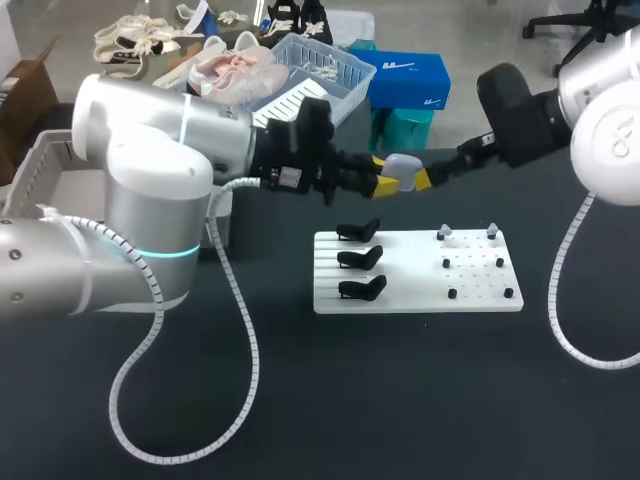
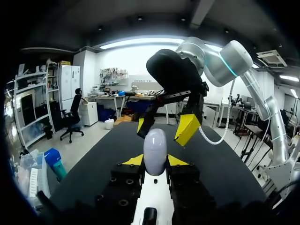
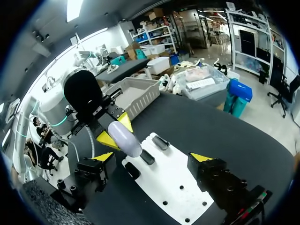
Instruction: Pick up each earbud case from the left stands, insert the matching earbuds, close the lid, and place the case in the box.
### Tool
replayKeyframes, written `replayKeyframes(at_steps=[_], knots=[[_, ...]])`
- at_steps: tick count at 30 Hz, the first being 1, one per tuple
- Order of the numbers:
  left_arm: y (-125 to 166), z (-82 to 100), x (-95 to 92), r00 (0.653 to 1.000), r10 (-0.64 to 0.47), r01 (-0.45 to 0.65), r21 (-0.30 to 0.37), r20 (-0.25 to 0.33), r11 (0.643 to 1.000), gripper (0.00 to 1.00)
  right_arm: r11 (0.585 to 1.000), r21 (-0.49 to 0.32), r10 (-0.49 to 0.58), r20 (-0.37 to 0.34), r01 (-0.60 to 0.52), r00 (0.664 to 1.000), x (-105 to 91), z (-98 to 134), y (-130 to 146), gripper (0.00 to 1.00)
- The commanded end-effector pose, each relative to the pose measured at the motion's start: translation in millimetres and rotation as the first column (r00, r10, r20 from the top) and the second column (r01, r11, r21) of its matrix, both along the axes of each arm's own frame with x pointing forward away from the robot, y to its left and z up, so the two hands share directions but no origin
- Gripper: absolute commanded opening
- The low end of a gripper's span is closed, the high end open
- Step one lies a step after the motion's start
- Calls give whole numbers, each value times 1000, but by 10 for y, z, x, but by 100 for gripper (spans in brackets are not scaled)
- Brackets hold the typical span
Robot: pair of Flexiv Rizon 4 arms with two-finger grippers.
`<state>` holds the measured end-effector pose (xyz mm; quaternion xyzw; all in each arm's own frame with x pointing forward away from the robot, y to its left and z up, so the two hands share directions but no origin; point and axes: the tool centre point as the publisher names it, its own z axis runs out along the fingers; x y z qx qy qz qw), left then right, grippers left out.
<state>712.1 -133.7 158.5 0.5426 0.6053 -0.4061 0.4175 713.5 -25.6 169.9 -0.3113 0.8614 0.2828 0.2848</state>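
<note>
While the dark table (image 1: 400, 400) is shared by three stands (image 1: 360, 260), one earbud case (image 1: 401, 167) is clamped by the left gripper (image 2: 155, 160); right gripper (image 3: 153, 157) gaping.

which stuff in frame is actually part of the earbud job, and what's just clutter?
Job: earbud case, clamped by left gripper; right gripper, jaws open; black stands; white board; earbuds on pegs; grey box.
Clutter: white basket, pink shoes by it.

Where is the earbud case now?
In the head view's middle, the case is in the air, held by the left gripper, with the right gripper beside it and the white board nearby.
</note>
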Motion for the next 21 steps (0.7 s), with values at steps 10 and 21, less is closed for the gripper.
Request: replayKeyframes(at_steps=[10, 21], knots=[[-52, -29, -21, 1000, -5, 5, 7, 8, 1000, 0, 999, 12, 34, -9, -34, 999, 73, 8, 40, 100], [-49, -64, -47, 1000, -15, 14, 10, 10, 1000, 0, 999, 7, 39, 2, -39, 999, 111, 49, 11, 100]])
